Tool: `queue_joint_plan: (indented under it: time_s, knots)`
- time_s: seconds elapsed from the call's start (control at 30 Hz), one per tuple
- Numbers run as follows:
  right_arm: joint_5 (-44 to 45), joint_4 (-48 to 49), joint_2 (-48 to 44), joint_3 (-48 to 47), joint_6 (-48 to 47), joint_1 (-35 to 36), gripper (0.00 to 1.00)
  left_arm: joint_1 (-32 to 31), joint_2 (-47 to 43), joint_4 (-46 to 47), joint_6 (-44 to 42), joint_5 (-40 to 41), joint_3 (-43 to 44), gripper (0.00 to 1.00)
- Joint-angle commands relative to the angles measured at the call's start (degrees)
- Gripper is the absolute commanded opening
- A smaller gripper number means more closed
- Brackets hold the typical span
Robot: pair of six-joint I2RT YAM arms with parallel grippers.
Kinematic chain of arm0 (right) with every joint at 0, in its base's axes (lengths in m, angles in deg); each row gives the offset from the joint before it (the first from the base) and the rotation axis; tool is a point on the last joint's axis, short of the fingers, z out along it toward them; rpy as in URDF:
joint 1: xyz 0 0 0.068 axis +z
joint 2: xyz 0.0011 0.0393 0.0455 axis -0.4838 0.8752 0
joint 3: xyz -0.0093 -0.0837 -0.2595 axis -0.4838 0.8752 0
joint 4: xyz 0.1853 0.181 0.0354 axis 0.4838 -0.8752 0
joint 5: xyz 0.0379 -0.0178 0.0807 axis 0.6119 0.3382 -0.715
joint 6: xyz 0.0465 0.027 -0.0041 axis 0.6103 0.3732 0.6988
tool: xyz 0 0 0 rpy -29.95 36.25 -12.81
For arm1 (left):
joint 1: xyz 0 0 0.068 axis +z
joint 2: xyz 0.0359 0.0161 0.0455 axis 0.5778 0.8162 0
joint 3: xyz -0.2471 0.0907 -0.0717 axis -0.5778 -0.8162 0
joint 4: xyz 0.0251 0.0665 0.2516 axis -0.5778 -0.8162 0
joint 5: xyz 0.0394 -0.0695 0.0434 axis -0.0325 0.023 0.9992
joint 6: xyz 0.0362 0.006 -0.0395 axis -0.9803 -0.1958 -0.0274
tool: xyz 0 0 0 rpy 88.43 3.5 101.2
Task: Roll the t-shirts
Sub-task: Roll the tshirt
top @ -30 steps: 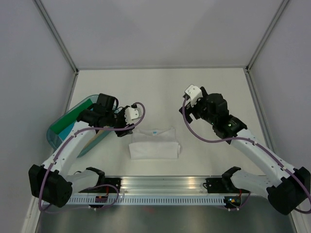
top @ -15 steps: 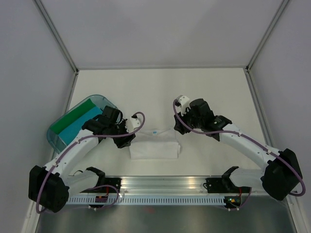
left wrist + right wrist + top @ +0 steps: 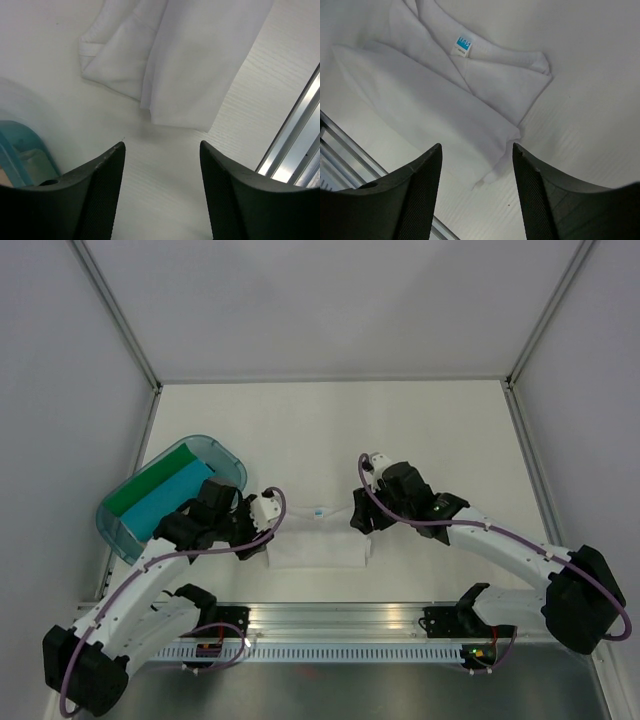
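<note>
White cloth, item one: your t-shirt [image 3: 318, 538], folded into a flat rectangle. It lies at 6 o'clock on the table [image 3: 330, 420], with its collar toward 12 o'clock. You see a small blue neck label [image 3: 463, 46] at the collar, and a folded sleeve at each side.

Item two: your left gripper [image 3: 160, 145] sits at the shirt's 9 o'clock edge. Its jaws stand partly apart with nothing between them, and bare table shows in the gap. The shirt's near corner lies just ahead of the fingertips.

Item three: your right gripper [image 3: 476, 147] sits at the shirt's 3 o'clock edge. Its jaws are likewise partly apart and grip nothing. The shirt's side edge runs under the gap; whether the fingers touch the cloth you cannot tell.

Item four: a translucent teal tub [image 3: 215, 445] at 9 o'clock on the table, holding a green roll [image 3: 150, 485] and a turquoise roll [image 3: 172, 502] side by side.

Item five: an aluminium rail [image 3: 340, 615] along the 6 o'clock edge.
</note>
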Motion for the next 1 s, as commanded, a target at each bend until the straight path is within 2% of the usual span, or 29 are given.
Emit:
queue_joint_plan:
  time_s: [0.0, 0.1, 0.2, 0.37, 0.5, 0.57, 0.73, 0.97]
  knots:
    - [3.9, 1.7, -2.2, 1.4, 6.4, -0.2, 0.65, -0.3, -5.2, 0.5, 4.4, 0.9, 3.5, 0.68]
    - [5.3, 6.0, -6.9, 6.8, 8.6, -1.2, 0.70, -0.1, -5.6, -5.4, 6.1, 0.6, 6.4, 0.69]
    - [4.2, 7.4, -7.7, 8.7, 8.4, -2.0, 0.72, -0.2, 0.6, -8.3, 7.8, 1.1, 9.0, 0.62]
    - [-1.8, 12.9, -5.2, 11.6, 8.6, -1.9, 0.73, -0.2, 5.2, -3.5, 5.9, -1.7, 6.7, 0.66]
    - [-3.9, 15.2, -3.7, 13.0, 9.9, -1.9, 0.73, -0.2, 9.0, 8.1, 2.7, -1.5, 2.2, 0.67]
    - [-3.2, 15.1, -3.9, 13.7, 9.9, -2.0, 0.73, -0.3, 10.9, 10.8, 2.5, -3.3, 1.4, 0.68]
    - [-6.6, 20.6, -4.2, 17.8, 12.6, -1.8, 0.73, -0.2, 16.8, 12.9, 1.6, -10.5, 0.1, 0.68]
    - [-7.4, 23.3, -2.3, 20.8, 13.0, -1.6, 0.71, -0.2, 20.3, 13.9, 0.0, -12.8, -0.1, 0.59]
